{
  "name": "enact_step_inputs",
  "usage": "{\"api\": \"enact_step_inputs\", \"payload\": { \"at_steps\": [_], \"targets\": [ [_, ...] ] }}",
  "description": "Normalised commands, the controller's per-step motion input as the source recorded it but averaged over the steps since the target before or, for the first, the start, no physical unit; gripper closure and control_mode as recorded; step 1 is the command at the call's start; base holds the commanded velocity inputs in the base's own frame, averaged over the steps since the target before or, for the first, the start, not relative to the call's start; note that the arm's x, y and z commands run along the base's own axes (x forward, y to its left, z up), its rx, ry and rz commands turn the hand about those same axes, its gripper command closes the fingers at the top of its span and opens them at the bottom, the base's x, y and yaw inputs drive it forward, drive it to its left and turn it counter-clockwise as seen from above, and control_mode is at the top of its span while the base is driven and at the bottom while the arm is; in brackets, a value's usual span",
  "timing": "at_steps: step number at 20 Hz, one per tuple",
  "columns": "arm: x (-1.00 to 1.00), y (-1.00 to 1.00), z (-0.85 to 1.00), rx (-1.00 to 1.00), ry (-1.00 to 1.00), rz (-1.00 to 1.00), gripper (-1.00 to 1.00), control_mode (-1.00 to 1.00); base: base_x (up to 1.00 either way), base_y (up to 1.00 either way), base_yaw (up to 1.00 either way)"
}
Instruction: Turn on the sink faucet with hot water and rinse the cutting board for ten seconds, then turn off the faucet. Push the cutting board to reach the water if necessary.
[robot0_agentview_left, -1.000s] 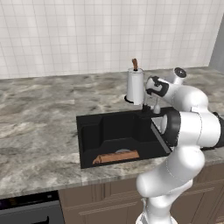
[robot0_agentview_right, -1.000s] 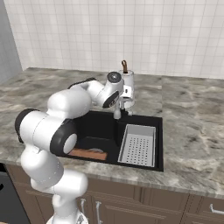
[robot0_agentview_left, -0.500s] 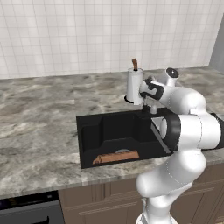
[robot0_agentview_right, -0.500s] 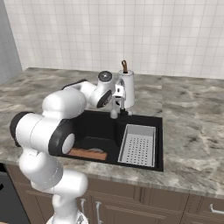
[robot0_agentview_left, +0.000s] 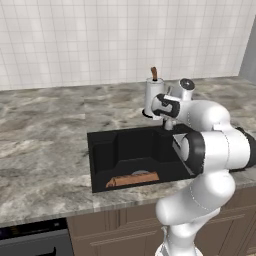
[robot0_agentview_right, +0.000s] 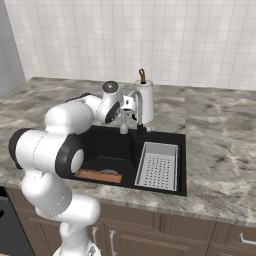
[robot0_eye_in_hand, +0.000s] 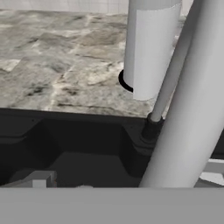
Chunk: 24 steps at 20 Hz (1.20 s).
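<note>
The black sink (robot0_agentview_left: 131, 150) (robot0_agentview_right: 112, 147) is set into the marble counter. An orange-brown cutting board (robot0_agentview_left: 132, 179) (robot0_agentview_right: 99, 175) lies flat on the basin floor at its near side. The grey gooseneck faucet (robot0_agentview_right: 138, 107) (robot0_eye_in_hand: 196, 105) rises at the basin's back edge on a dark base (robot0_eye_in_hand: 150, 127); my hand partly covers the faucet (robot0_agentview_left: 168, 123) in the left base view. No water runs from the spout. My gripper (robot0_agentview_left: 160, 106) (robot0_agentview_right: 129, 105) is open, held high at the faucet's neck and holding nothing.
A white cylinder with a brown knob (robot0_agentview_left: 153, 94) (robot0_agentview_right: 145, 101) (robot0_eye_in_hand: 151, 48) stands on the counter just behind the faucet. A perforated grey tray (robot0_agentview_right: 159, 165) fills the basin's right part. Tiled wall (robot0_agentview_right: 150, 35) runs behind the counter.
My hand has moved left over the back of the sink, swinging the faucet's spout with it. The jaws stayed open. The cutting board has not moved.
</note>
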Motion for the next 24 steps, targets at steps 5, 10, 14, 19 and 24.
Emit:
{"api": "enact_step_inputs", "payload": {
  "at_steps": [5,10,14,19,24],
  "targets": [
    [0.18,0.51,-0.06,-0.01,0.0,0.0,-1.0,-1.0,0.0,0.0,0.0],
    [0.26,0.48,-0.02,0.0,0.0,0.0,-1.0,-1.0,0.0,0.0,0.0],
    [0.29,0.41,0.0,0.0,0.0,0.0,-1.0,-1.0,0.0,0.0,0.0],
    [0.23,0.31,0.0,0.0,0.0,0.0,-1.0,-1.0,0.0,0.0,0.0],
    [0.19,0.16,0.0,0.0,0.0,0.0,-1.0,-1.0,0.0,0.0,0.0]
  ]
}}
